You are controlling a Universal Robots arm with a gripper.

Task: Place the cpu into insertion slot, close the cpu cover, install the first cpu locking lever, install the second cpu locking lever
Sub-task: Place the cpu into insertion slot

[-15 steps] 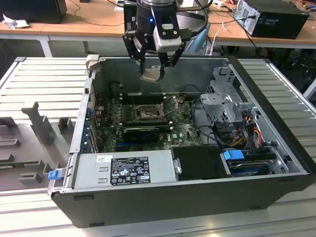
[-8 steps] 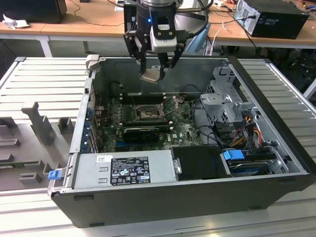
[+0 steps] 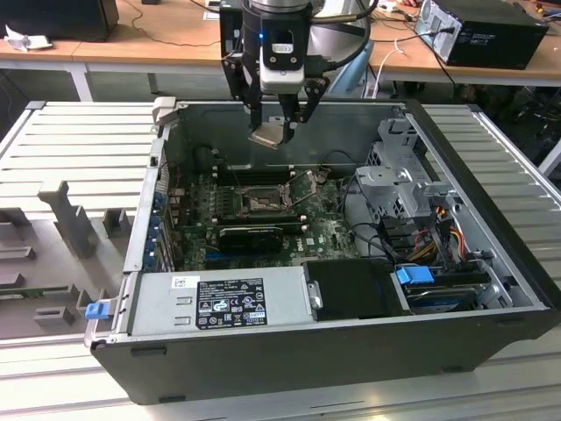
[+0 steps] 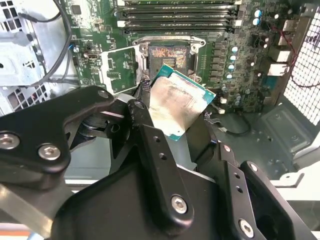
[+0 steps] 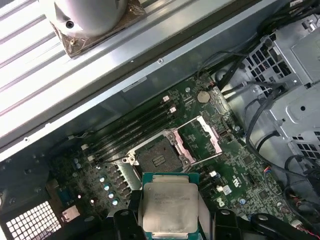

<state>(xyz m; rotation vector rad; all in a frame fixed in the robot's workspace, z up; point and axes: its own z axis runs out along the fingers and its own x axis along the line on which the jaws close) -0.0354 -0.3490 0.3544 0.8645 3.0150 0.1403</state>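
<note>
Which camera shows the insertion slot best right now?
First wrist view: the insertion slot lies whole and uncovered. In the second wrist view the cpu overlaps its near edge; the exterior view shows it at a slant.

My arm (image 3: 275, 10) stands at twelve o'clock in the exterior view, with its wrist (image 3: 280, 48) pointing straight down. My gripper (image 3: 273, 130) hangs at six o'clock from that wrist, up in the air. Its two black fingers (image 3: 304, 98) slope inward from their linkages and are pinched together on the cpu (image 3: 268, 136). In both wrist views I see one finger on each opposite edge of the cpu (image 4: 177, 102), with the silvery face bare between them. In the exterior view the cpu sits slightly tilted in my grasp.
</note>
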